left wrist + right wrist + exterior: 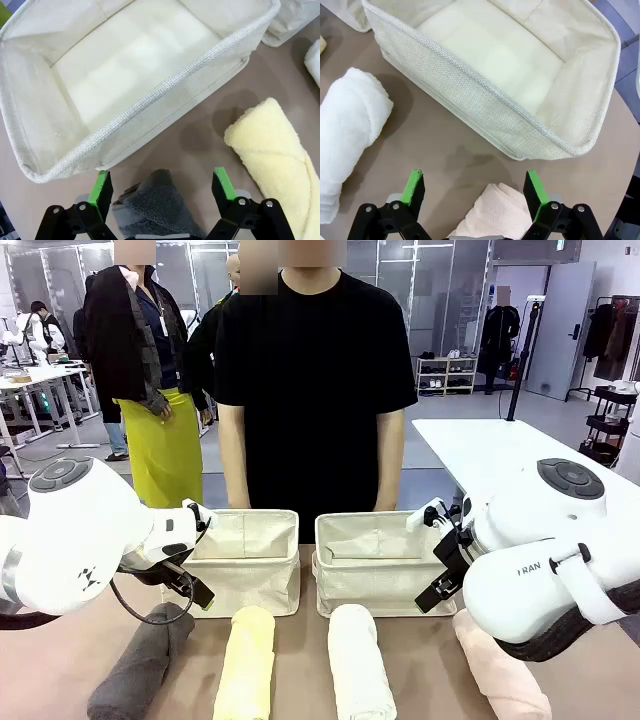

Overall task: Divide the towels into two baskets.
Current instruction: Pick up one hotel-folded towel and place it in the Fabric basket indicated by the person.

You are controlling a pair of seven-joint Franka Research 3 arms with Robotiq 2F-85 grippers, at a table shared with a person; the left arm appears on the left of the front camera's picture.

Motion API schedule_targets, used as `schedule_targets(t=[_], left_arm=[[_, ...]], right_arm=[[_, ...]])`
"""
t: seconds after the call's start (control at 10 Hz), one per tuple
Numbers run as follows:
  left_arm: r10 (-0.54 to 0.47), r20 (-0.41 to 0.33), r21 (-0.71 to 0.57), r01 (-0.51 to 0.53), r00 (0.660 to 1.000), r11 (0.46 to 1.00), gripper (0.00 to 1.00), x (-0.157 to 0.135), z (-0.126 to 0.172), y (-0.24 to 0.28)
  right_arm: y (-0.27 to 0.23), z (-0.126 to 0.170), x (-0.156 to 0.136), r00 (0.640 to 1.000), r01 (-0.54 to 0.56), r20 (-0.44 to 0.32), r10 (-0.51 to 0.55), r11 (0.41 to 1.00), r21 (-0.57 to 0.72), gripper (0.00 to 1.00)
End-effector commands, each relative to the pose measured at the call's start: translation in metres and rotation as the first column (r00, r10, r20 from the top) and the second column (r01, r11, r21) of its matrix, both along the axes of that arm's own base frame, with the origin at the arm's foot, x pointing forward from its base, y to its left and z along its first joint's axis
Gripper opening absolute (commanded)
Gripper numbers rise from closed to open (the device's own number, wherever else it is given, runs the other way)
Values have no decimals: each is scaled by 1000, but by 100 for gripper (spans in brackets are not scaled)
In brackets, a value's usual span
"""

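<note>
At the near left of the table (300, 670), the left gripper (188, 583) hangs with its jaws spread wide and nothing held. In the left wrist view the green pads (101, 186) stand either side of the far end of the dark grey towel (157, 205), clear of its sides; whether they touch its top cannot be told. That roll lies lengthwise near to far, its far end tipped slightly right toward the left basket (245, 575), which sits just beyond it.

Right of it lies the pale yellow towel (247, 665), then the white towel (360, 665). Both are parallel, long axes running near to far, each ending just short of a basket wall.

Farther right, the right basket (375, 585) stands just beside the left one, with a person (315, 390) behind them. The right gripper (440, 580) is also fully spread and grips nothing. In the right wrist view its pads (534, 192) flank the far end of the pale pink towel (500, 210) without pressing it. This roll lies near to far at the table's right, its far end angled a little left toward the right basket.
</note>
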State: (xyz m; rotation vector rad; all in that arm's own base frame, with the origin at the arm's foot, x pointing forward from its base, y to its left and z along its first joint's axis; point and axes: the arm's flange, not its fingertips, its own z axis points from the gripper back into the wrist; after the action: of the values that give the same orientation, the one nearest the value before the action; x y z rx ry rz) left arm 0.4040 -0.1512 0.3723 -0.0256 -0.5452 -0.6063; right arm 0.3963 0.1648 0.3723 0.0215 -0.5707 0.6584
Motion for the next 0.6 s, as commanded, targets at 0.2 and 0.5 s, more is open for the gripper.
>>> schedule_targets(t=[0.2,0.5], left_arm=[[0,0,0,0,1000,1000,100,0,0,0],[0,0,0,0,1000,1000,100,0,0,0]], right_arm=[[0,0,0,1000,0,0,0,1000,0,100],[0,0,0,1000,0,0,0,1000,0,100]])
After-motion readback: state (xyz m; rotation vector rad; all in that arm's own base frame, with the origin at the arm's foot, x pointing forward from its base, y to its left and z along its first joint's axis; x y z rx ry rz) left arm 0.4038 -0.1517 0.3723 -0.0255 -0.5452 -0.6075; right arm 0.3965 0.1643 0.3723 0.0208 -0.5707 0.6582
